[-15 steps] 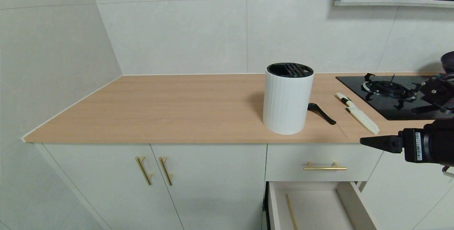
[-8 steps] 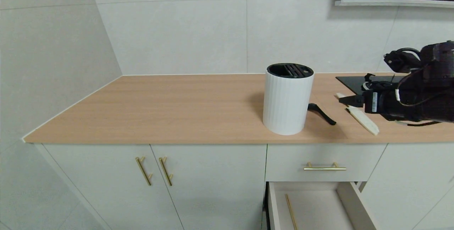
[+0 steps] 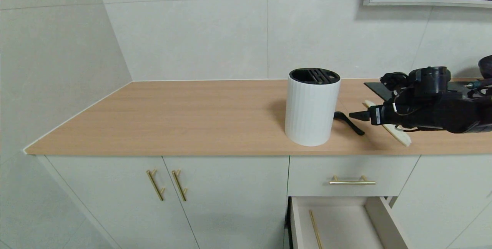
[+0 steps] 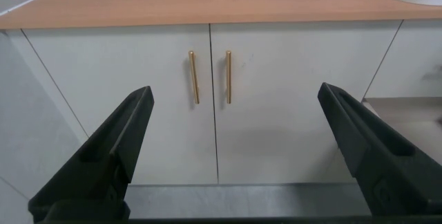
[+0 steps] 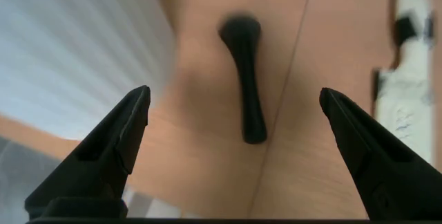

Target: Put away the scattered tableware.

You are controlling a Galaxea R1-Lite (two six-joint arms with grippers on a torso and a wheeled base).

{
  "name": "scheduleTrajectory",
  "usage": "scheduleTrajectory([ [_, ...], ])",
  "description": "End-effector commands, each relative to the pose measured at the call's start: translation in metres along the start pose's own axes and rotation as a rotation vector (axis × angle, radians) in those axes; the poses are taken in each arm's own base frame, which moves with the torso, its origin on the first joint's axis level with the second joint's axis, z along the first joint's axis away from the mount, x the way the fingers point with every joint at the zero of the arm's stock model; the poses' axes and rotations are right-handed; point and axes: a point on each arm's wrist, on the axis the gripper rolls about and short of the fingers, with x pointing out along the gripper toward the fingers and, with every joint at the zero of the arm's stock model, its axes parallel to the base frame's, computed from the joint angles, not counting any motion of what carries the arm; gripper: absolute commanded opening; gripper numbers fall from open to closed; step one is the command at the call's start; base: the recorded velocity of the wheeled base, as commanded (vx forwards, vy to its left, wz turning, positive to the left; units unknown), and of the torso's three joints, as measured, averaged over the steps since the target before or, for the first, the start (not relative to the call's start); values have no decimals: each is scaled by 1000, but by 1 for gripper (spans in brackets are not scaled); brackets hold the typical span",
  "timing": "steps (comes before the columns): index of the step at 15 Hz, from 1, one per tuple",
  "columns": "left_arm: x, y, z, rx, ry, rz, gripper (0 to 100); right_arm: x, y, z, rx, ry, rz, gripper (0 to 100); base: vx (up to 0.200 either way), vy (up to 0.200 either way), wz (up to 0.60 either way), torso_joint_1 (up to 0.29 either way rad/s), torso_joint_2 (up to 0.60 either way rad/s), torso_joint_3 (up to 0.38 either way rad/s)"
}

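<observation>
Black long-handled utensil [image 3: 348,122] [image 5: 247,86]: flat on wooden worktop [image 3: 192,118], just right of white ribbed cylindrical holder [image 3: 312,107]. White knife [image 3: 400,136] [image 5: 407,92]: farther right of the holder. Right claw [image 3: 355,115] [image 5: 233,96]: spread, over the utensil. Left claw [image 4: 235,92]: spread, facing white cabinet doors [image 4: 276,113].

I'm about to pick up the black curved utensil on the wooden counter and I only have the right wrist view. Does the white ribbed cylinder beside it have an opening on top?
Observer: Yes. In the head view, the white ribbed cylindrical holder stands upright and has a black slotted insert set in its top.
Operator: Any other storage, and where's my other arm?
Observer: A white lower drawer stands pulled open beneath the counter, below and to the right of the holder. The left gripper is open, below counter height, facing the white cabinet doors.
</observation>
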Motion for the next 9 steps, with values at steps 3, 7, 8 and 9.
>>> scheduleTrajectory([
  [3, 0, 0, 0, 0, 0, 0, 100, 39, -10, -32, 16, 45, 19, 100, 0, 0, 0, 0, 0, 0],
  [7, 0, 0, 0, 0, 0, 0, 100, 48, -10, -41, 19, 68, 20, 100, 0, 0, 0, 0, 0, 0],
  [8, 0, 0, 0, 0, 0, 0, 100, 53, -12, -43, 17, 67, 15, 100, 0, 0, 0, 0, 0, 0],
  [9, 0, 0, 0, 0, 0, 0, 100, 55, -12, -44, 16, 64, 15, 100, 0, 0, 0, 0, 0, 0],
])
